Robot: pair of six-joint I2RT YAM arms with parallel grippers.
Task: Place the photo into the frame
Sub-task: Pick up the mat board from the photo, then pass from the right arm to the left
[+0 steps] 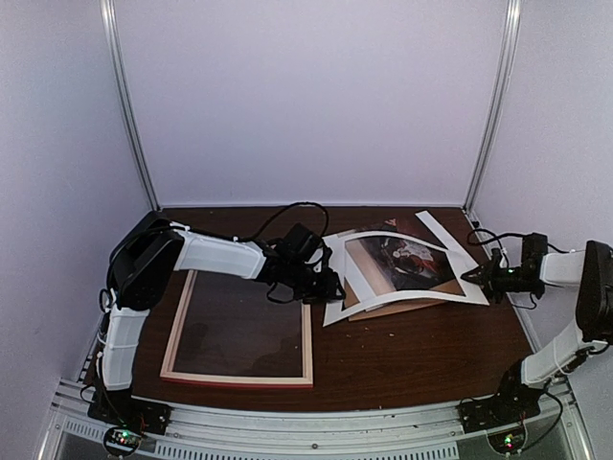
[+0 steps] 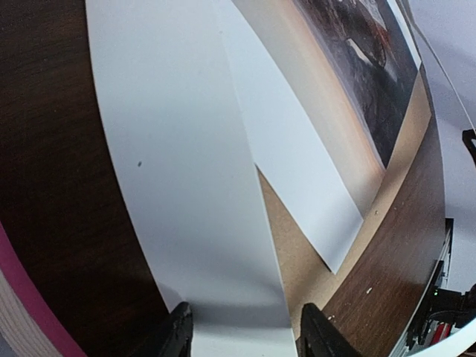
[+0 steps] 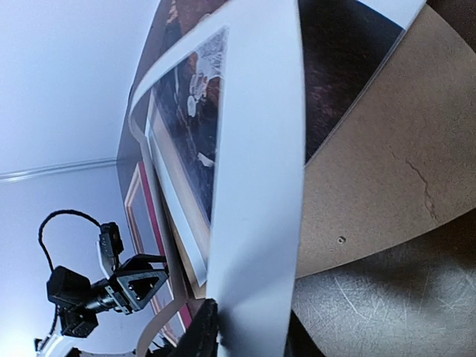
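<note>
The frame [image 1: 238, 379] lies flat at the left, pale wood side up, and its pink edge shows in the left wrist view [image 2: 30, 312]. The photo [image 1: 407, 261], dark with a pale figure, lies right of it on a brown backing board [image 1: 369, 312]. A thin white border sheet [image 1: 412, 307] with an open middle arches over the photo. My left gripper [image 1: 333, 287] is opening around its left strip [image 2: 186, 163], which lies loose between the fingers. My right gripper [image 1: 471, 276] is closing on its right strip [image 3: 260, 186]. The photo also shows in both wrist views [image 2: 364, 82] [image 3: 190, 126].
The backing board [image 3: 387, 163] juts out under the stack toward the right arm. The left arm's cable [image 1: 287, 216] loops above the frame's far end. White walls close in the table at the back and on both sides.
</note>
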